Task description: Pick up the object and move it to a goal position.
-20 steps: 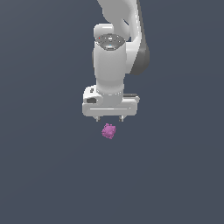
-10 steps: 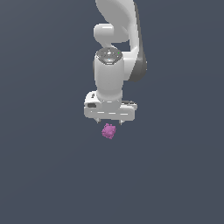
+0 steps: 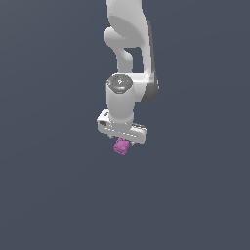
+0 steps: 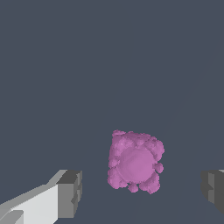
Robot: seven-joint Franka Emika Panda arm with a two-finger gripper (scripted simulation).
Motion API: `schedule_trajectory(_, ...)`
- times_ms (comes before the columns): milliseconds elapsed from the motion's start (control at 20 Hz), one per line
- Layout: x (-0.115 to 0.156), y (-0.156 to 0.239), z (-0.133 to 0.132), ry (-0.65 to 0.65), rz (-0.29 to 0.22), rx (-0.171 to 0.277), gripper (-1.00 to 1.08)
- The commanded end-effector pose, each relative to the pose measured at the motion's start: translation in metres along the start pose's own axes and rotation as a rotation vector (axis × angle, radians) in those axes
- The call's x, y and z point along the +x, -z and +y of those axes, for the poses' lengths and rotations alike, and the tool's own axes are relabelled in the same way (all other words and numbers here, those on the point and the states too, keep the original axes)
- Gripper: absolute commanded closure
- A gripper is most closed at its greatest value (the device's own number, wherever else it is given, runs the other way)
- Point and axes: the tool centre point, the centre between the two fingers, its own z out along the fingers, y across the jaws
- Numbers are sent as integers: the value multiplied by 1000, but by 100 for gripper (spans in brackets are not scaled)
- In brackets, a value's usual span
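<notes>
Our fingers [image 4: 70, 192] stand spread wide, one grey pad on each side of the wrist view, with open dark floor between each pad and the object [image 4: 134, 162], so neither pad touches it. We see the object as a small magenta-purple lump with a knobbly, bumpy surface, roughly boxy with a rounder smooth patch in its middle, lying between the two pads and slightly nearer the one with the white finger body behind it than the far pad. In the exterior view our gripper [image 3: 122, 138] hangs straight below the white arm [image 3: 128, 44], its wide white body tilted a little so that the end toward the exterior view's right sits lower than the other. The object [image 3: 121, 146] shows there just under that body, partly tucked beneath its lower edge and close to its middle, a touch toward the exterior view's right of the wrist's column. The fingertips themselves are too small and dark in that view for us to make out, so we read the spread from the wrist view alone. We cannot tell from either picture how far the pads reach down past the top of the lump. The ground [image 3: 53, 195] around it is a plain dark blue-grey surface with no markings that we can see.
</notes>
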Motion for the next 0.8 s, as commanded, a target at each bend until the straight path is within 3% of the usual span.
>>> schedule_trajectory(0,-5,-12,3,-48,-9,-2,-92)
schedule_trajectory(750,-14,-37,7,-123,-23,-8,-92)
